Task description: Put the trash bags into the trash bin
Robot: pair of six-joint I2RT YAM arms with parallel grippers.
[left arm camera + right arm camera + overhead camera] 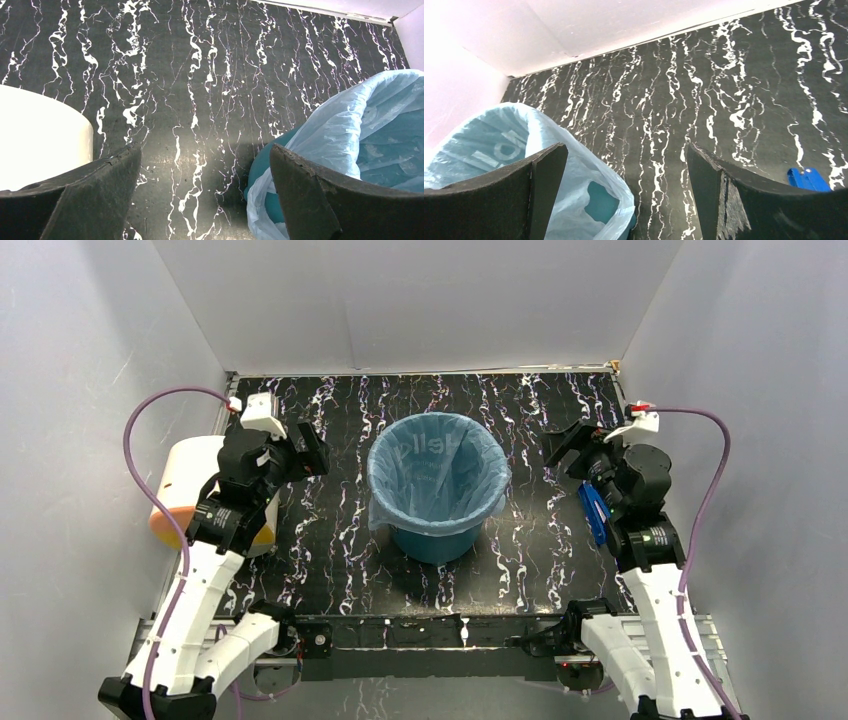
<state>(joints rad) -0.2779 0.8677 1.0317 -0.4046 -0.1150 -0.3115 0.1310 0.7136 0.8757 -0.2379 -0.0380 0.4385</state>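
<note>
bag: trash bag [440,468] lines trash bin [437,543]
fingers: left fingers [87,192] and right fingers [526,192] splayed, empty
risk: we fear snagging the bag, tipping the bin

Bright, even light, faint soft shadows, walls [420,300] washed out, wrist views sharp

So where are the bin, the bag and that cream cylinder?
bin [440,543], top view, on its teal outer wall below the bag's fold.
bag [440,465], top view, on the part lining the inside.
cream cylinder [188,478], top view, on its cream side wall.
</note>
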